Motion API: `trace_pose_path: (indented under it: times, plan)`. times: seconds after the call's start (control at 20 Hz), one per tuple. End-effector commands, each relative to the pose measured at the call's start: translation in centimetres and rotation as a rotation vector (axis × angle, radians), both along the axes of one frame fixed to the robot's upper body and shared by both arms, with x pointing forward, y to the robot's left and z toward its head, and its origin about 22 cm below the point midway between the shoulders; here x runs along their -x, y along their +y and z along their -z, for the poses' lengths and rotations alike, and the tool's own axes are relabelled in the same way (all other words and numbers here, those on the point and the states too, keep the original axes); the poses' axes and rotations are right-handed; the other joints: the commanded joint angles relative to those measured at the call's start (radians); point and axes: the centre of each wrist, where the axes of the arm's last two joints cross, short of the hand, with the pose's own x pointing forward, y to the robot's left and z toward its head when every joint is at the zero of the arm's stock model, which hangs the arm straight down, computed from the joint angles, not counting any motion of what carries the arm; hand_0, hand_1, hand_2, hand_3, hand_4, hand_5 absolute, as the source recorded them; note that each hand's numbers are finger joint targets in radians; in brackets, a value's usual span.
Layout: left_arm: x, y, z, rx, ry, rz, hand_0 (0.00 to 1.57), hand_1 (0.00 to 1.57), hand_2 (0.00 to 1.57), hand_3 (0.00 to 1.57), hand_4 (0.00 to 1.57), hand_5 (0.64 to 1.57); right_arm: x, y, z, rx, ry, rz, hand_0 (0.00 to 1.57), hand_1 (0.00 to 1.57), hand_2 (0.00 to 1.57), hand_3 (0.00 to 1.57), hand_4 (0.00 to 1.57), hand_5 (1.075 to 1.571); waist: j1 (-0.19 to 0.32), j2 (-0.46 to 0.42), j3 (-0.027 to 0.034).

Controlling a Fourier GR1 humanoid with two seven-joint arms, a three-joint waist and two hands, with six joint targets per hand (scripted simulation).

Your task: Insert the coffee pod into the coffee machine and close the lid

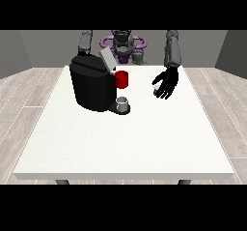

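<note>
The black coffee machine (91, 87) stands on the table's left half with its grey lid (107, 58) tilted up and open. A small grey cup (123, 103) sits on the machine's base at the front. The small pale coffee pod (155, 90) lies on the table at the right, just beside the thumb of the hand at the view's right (166, 82). That hand hangs over the pod's right side with its fingers spread and pointing down, open. The arm at the view's left (85, 41) reaches behind the machine, and its hand is hidden.
The machine's red pod holder juts out just right of its body, between it and the pod. The white table (125, 148) stretches wide towards the camera, with its front edge near the view's bottom.
</note>
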Motion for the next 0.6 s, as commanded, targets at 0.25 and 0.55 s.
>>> trace_pose_path:
  times: [0.25, 0.55]
  plan:
    - [-0.2, 0.9, 1.0, -0.242, 0.003, 0.028, 0.82, 0.82, 0.96, 0.80, 0.37, 1.571, -0.4, -0.1, -0.2, -0.009, 0.011, -0.050, 0.00, 0.00, 0.00, 0.00, 0.00, 1.571, -0.030, 0.000, -0.0001]
    - [-0.9, 0.2, 0.8, -0.366, 0.095, 0.073, 0.76, 0.76, 0.93, 0.77, 0.35, 1.571, -0.8, -0.2, 1.7, -0.027, 0.004, -0.001, 0.00, 0.00, 0.00, 0.00, 0.00, 1.571, -0.004, 0.023, 0.0006]
